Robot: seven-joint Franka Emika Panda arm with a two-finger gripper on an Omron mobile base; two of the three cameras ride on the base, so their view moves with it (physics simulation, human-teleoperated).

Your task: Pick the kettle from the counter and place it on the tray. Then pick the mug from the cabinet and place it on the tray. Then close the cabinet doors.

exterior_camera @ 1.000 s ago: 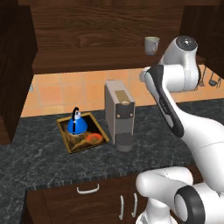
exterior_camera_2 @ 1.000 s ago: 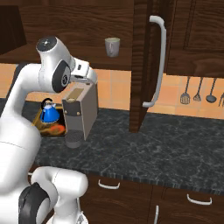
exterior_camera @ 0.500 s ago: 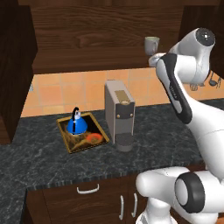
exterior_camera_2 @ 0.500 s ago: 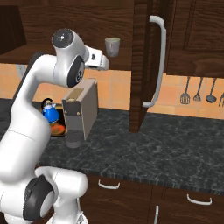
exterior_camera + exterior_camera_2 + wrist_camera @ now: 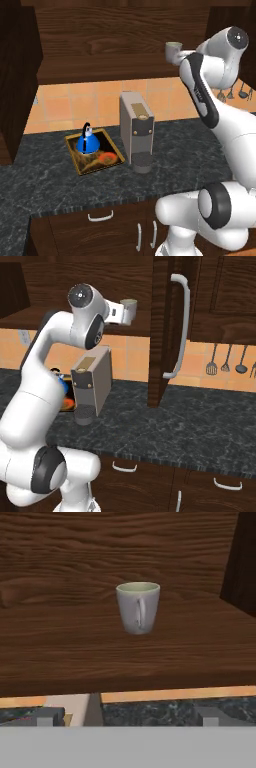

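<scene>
Cabinet (image 5: pixel 60 557) shelf: mug (image 5: pixel 138 607) upright | end effector (image 5: pixel 125 717) open, seemingly short of mug

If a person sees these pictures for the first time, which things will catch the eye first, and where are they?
The big white robot arm draws the eye first, reaching up toward the open cabinet, where a small beige mug stands upright on the wooden shelf, handle facing the hand camera. Next comes the bright blue kettle, sitting on the gold-rimmed tray on the dark counter, left of the tall grey coffee machine.
</scene>
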